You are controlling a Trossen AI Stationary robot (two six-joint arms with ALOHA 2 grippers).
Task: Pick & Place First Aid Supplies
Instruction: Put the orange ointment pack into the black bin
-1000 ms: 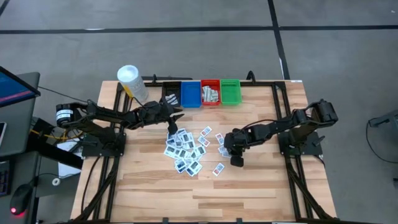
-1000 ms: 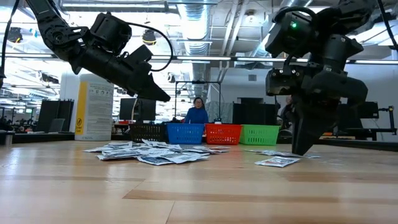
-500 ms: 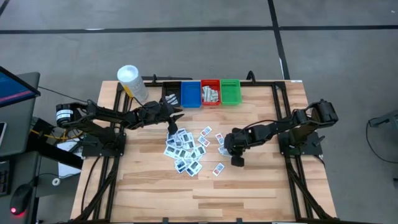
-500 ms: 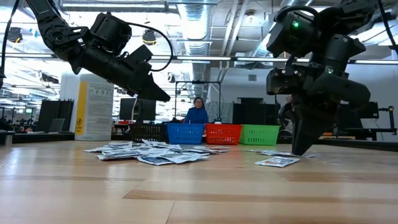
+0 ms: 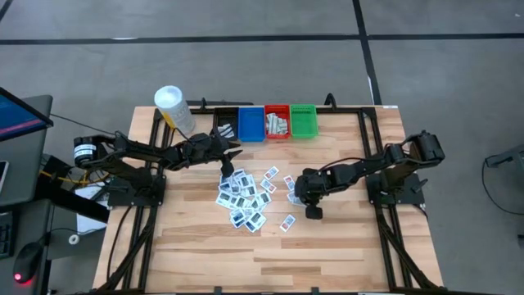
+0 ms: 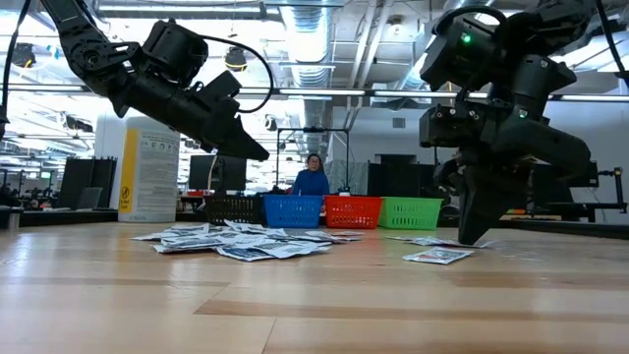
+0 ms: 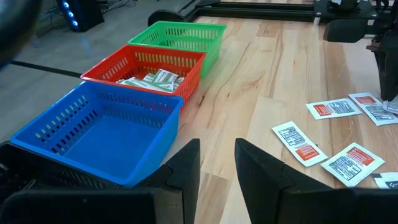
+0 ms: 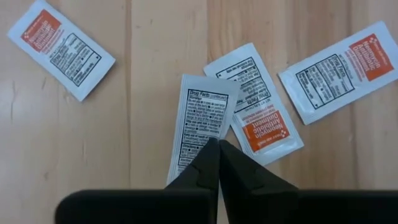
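The first aid supplies are small flat packets, white with orange or black print, spread in a pile [image 5: 246, 197] on the wooden table; several more lie in the red bin [image 7: 152, 78]. My right gripper [image 8: 216, 144] points steeply down at the pile's right side, shut on a white black-printed packet [image 8: 202, 109] that partly overlaps an orange-marked one [image 8: 264, 134]. My left gripper [image 7: 217, 162] hovers open and empty above the table in front of the blue bin [image 7: 99, 134]. My right gripper comes from above, slanting down, its fingertips [image 8: 208, 155] together on the near half of the black-printed packet [image 8: 193, 140]. The fingers lie along the packet's length. The packet lies flat on the table; the fingers hide whether a fold is caught.
Black [image 5: 225, 124], blue [image 5: 250, 123], red [image 5: 277, 123] and green [image 5: 303, 120] bins stand in a row at the table's far edge. A white-capped yellow container [image 5: 173, 111] stands at the far left. Bare wood lies along the near edge. A person [image 6: 311, 177] sits beyond the table.
My right gripper has stayed over the same spot at the pile's right side and rolled a little about its own pointing line. The packets lie as before.
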